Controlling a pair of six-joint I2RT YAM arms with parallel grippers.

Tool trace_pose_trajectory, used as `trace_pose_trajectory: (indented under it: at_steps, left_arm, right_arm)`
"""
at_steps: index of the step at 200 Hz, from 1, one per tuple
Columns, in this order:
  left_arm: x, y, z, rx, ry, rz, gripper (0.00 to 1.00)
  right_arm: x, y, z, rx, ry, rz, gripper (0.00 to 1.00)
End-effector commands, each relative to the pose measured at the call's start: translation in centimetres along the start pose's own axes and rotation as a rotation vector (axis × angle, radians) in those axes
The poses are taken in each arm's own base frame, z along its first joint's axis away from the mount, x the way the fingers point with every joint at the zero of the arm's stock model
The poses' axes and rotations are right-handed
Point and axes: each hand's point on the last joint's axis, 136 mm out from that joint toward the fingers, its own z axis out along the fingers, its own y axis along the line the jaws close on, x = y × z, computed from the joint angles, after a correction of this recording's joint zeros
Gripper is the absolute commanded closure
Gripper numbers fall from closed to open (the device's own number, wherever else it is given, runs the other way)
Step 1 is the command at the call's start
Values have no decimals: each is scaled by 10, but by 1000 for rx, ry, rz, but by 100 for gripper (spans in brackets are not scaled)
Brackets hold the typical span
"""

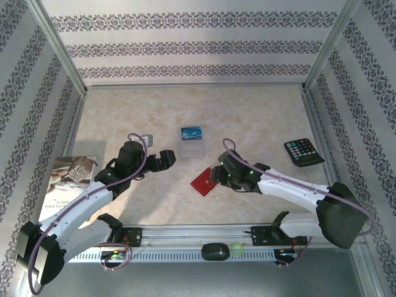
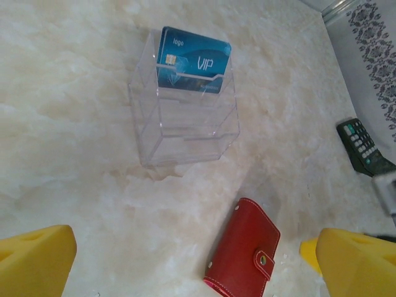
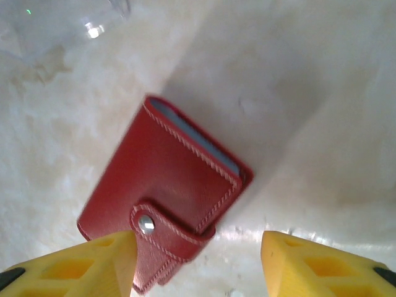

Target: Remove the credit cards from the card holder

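The card holder (image 1: 202, 182) is a red wallet lying folded on the table, its strap snapped. In the right wrist view, the card holder (image 3: 167, 198) shows a thin grey-blue edge of its contents (image 3: 204, 141) along one side. My right gripper (image 3: 198, 266) hangs just above it, open, its left finger (image 3: 80, 266) over the strap end. A blue credit card (image 2: 192, 59) marked VIP stands in a clear plastic stand (image 2: 185, 124). My left gripper (image 2: 197, 263) is open near the stand, with the card holder (image 2: 244, 257) lying off to its right.
A black calculator lies at the right by the frame rail. A printed booklet (image 1: 68, 182) lies at the left edge. Patterned walls close in the table on three sides. The right gripper (image 1: 216, 176) and left gripper (image 1: 167, 158) sit mid-table.
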Motion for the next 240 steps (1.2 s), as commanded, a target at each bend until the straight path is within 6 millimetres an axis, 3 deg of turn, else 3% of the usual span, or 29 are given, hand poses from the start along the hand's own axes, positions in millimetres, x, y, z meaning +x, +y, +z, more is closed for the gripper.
trace_pose_trajectory:
  at_steps: [1,72,110,129,158,186,209,240]
  left_arm:
    - [-11,-4,-8,-1,-67,49,1]
    - [-17,-10,-18,30,-110,67,1]
    - [-17,-9,-19,21,-110,65,1]
    - [-17,-7,-18,15,-109,68,1]
    - [-18,-11,-19,22,-101,87,1]
    - [-15,-17,-16,50,-67,113,1]
    - [-8,-24,-12,108,-45,102,1]
    - [3,-40,-3,208,27,100,0]
  right_arm:
    - [3,-7,6,-1,-42,185,45]
    - [-17,7,26,-89,-84,248,48]
    - [-5,-12,35,-1,-67,292,51]
    - [-3,-9,42,-14,-49,284,51]
    - [2,-6,54,3,8,249,62]
    - [8,-7,62,1,52,197,84]
    - [-6,14,50,-83,36,84,100]
    - [-27,49,19,-207,24,-157,100]
